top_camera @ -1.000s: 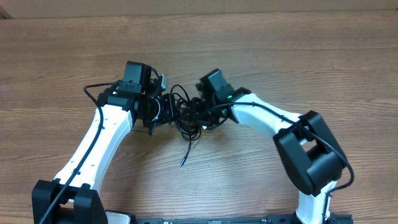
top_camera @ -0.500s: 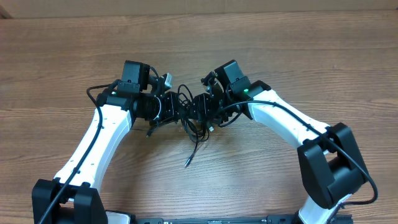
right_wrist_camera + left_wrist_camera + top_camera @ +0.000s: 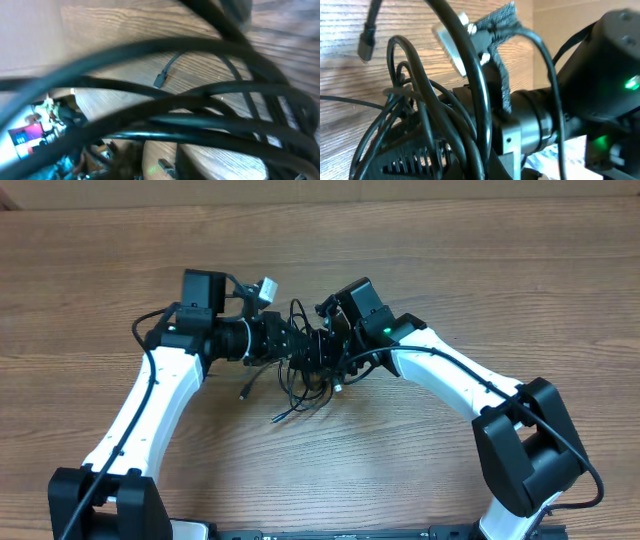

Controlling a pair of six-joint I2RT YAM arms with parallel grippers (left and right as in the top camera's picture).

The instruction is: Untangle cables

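Tangled black cables (image 3: 296,380) on the desk (image 3: 480,270) are met by left hand (image 3: 283,345) and right hand (image 3: 326,350); the left is shut, the right's grip cannot be told.

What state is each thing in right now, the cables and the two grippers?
cables: tangled in one bundle between the two grippers, loose ends trailing onto the table.
left gripper: buried in the tangle; shut.
right gripper: buried in the tangle; open or shut cannot be told.

Cables (image 3: 300,375) lie between left pincer (image 3: 283,345) and right pincer (image 3: 324,352)
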